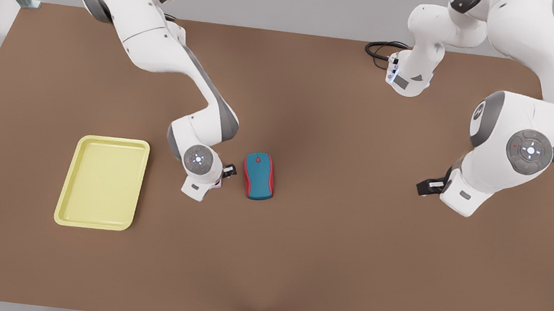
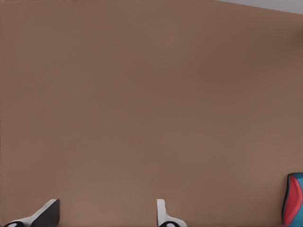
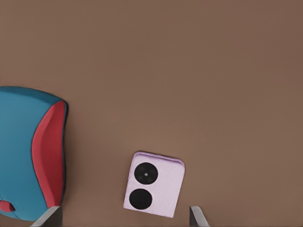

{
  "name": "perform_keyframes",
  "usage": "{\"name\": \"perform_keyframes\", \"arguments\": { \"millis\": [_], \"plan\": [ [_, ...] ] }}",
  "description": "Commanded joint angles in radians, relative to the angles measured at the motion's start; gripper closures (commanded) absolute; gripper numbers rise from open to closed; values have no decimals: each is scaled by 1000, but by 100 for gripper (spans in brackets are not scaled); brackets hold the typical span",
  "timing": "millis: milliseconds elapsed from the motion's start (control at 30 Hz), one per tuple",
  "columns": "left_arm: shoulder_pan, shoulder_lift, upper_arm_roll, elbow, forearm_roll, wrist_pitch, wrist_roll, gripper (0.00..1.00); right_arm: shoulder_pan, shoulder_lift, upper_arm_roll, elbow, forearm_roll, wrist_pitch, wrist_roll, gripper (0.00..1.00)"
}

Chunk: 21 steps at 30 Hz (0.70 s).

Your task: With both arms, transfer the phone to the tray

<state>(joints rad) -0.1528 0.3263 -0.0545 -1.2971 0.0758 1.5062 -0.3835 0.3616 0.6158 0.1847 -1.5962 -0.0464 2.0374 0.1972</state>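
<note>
Phone (image 3: 154,184) lies flat on the brown tabletop (image 1: 329,249), just beside the teal-and-red mouse (image 1: 258,175), under the right gripper (image 3: 124,218), whose fingers (image 3: 49,216) stand wide with the phone between them. In the front view that gripper sits near centre, and the yellow tray (image 1: 66,194) lies at its 9 o'clock. To grip well, the arm likely needs to descend straight and close without nudging the mouse. The phone is pale pink, nearly square, with two black round lenses. The left gripper (image 2: 104,215) waits at 3 o'clock, fingers open and empty.
</note>
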Motion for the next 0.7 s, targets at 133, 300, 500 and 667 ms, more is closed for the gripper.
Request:
{"name": "perform_keyframes", "arguments": {
  "millis": [133, 300, 500, 667],
  "plan": [
    [1, 5, 4, 2, 22, 23, 495, 0, -13, -11, -8, -151, 14, 320, 347, 0],
    [-1, 5, 4, 1, 21, 20, 495, 0, -15, 9, -27, -195, -6, 386, 355, 0],
    [-2, 7, 2, -2, 22, 16, 488, 0, -13, 24, -37, -208, -41, 386, 340, 0],
    [-7, 13, 2, -2, 22, 11, 480, 0, 0, 13, -36, -252, -43, 386, 340, 0]
  ]
}}
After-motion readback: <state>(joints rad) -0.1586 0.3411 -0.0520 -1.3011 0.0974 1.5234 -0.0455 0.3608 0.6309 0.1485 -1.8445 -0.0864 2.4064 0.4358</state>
